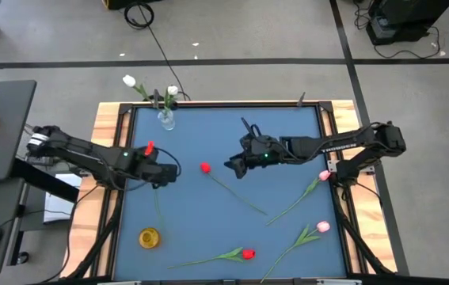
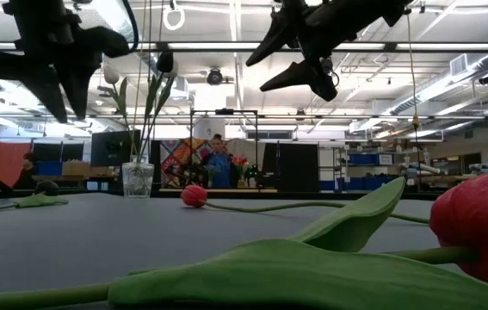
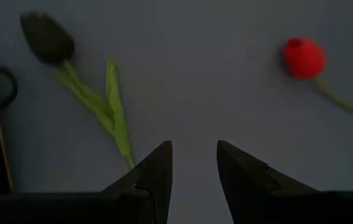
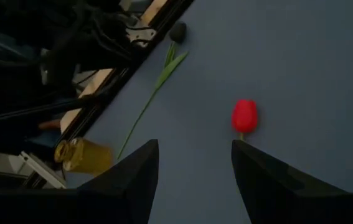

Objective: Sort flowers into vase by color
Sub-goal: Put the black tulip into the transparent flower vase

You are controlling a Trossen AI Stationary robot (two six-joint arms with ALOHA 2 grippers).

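Near edge: a red tulip (image 1: 248, 254) and pink tulip (image 1: 322, 227) lying unsorted. Mid-table: right gripper (image 1: 234, 165) hovering with jaws apart beside the central red tulip (image 1: 205, 168), probably lining up a grasp; left gripper (image 1: 169, 174) likewise parted, empty. Far left: clear vase (image 1: 165, 119) already holding white tulips (image 1: 129, 81).

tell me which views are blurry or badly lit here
Low view: the nearest red tulip and its leaf are out of focus, and bright ceiling lights leave both tools in silhouette. Left wrist view: dim, the black tulip soft-edged. Right wrist view: dark too, yet the red tulip is clear. High view: evenly lit.
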